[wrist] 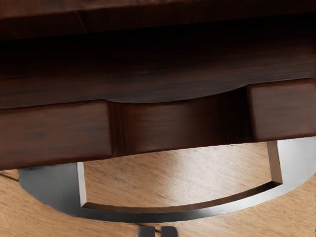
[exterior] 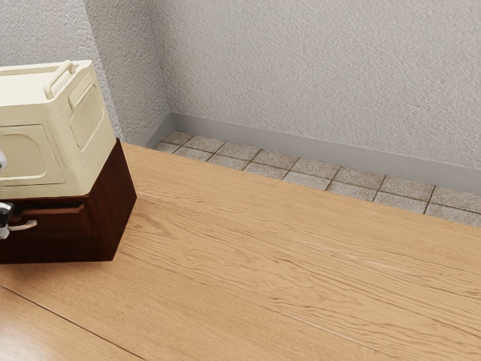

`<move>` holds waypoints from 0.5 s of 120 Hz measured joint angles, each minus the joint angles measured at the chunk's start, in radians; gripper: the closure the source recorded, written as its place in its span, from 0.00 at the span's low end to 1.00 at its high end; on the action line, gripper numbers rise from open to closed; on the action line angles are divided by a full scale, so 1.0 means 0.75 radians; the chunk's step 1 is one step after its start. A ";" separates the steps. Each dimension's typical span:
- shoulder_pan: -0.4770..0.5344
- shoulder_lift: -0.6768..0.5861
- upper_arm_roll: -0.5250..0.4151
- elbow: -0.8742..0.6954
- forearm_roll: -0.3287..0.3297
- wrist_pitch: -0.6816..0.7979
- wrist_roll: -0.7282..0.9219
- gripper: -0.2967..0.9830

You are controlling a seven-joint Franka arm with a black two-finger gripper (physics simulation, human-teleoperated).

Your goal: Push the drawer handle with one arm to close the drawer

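Two dark fingertips of the gripper (wrist: 158, 231) stand side by side in the wrist view, drawn almost together with only a slit between them; I read it as closed, gripping nothing. Directly ahead of them, very near, is the outer curve of the metal handle (wrist: 163, 216); whether they touch it I cannot tell. The handle's long axis runs across the gripper's front, roughly along the line the two tips make, with its middle close to them. Past it comes the notched front of the drawer (wrist: 54, 131), and farther ahead the cabinet (wrist: 44, 17), with a dark opening between: the drawer is still to be closed.

In the exterior view the handle reaches out beside the gripper, toward the exterior view's right. The cream crate (exterior: 71, 143) sits on the cabinet, above the gripper's tips, and the table (exterior: 248, 263) spreads below them.

So the push should go straight ahead, square across the handle's axis; off its middle, the tips could slide along the curve.
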 joint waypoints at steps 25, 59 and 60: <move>-0.088 0.000 0.089 0.037 0.020 0.000 0.000 0.85; -0.174 -0.005 0.180 0.078 0.050 -0.010 0.059 0.85; -0.175 -0.005 0.181 0.079 0.050 -0.011 0.060 0.85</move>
